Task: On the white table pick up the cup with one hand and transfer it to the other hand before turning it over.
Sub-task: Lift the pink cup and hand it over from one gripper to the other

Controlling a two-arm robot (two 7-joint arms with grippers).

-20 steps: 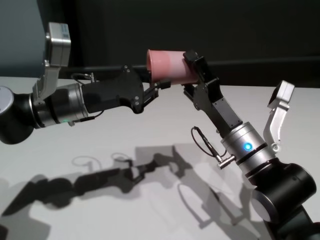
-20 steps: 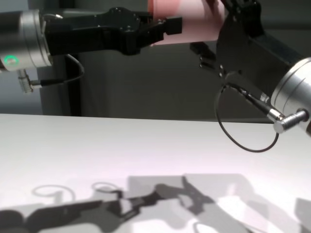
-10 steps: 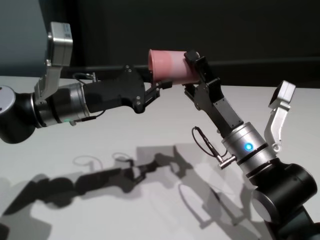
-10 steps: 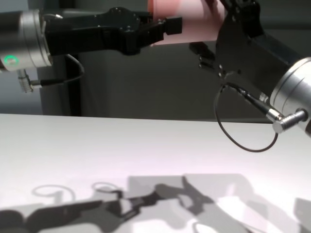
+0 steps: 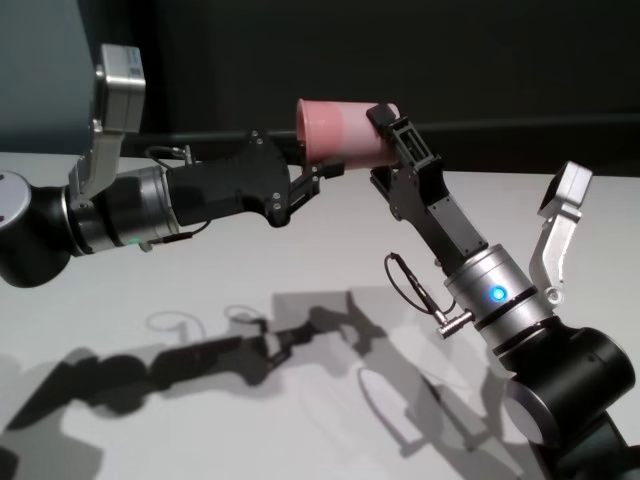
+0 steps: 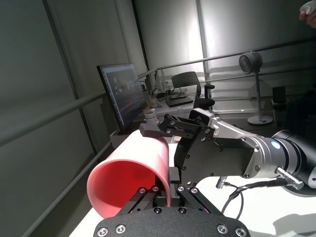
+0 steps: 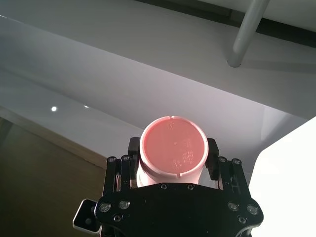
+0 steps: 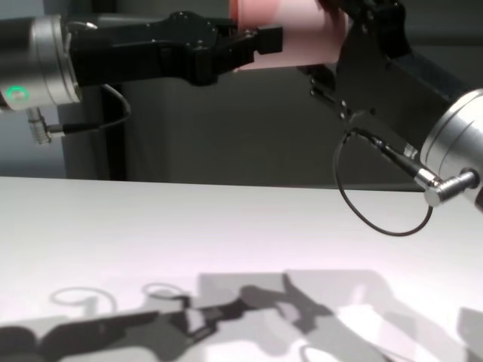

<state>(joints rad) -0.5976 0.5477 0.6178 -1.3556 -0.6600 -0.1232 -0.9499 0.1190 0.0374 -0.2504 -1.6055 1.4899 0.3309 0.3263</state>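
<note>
Item: cup (image 5: 340,133), pink, lay on its side in mid-air, well above white table (image 5: 300,250). You had left gripper (image 5: 322,172) clenched on cup's rim wall. Right gripper (image 7: 170,157) flanked cup's base end, one finger (image 7: 212,159) each side, touching; firm grasp or not, cannot tell. Both arms' shadows lay on tabletop below.

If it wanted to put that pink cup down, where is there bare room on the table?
The white table is bare beneath both arms, from near edge to far edge. The crowding is in the air: the cup lies sideways between the left gripper and right gripper.
</note>
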